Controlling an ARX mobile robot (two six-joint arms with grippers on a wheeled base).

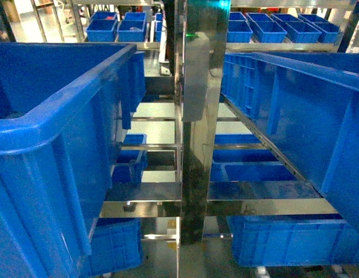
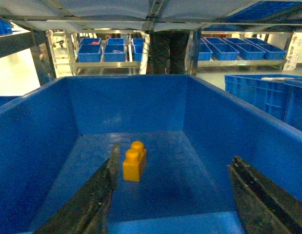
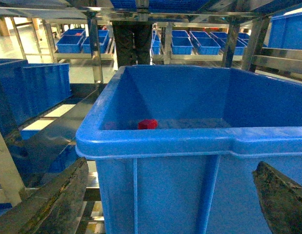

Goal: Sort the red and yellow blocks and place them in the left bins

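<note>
Blue bins, two: one yellow block (image 2: 134,161), one red block (image 3: 148,124); both grippers (image 2: 172,195) (image 3: 175,200) agape, empty.

Readable text: none in any view.
Large bright-blue ribbed plastic crates (image 1: 57,133): walls and rims plain — no label, no. or brand seen.
Polished metal rack upright (image 1: 193,150): reflections only, no sign or tag.
Orange-yellow two-stud plastic brick (image 2: 134,161): no lettering visible.
Far shelves w/ small blue bins (image 3: 190,44): too small and blurred to tell any marking.
</note>
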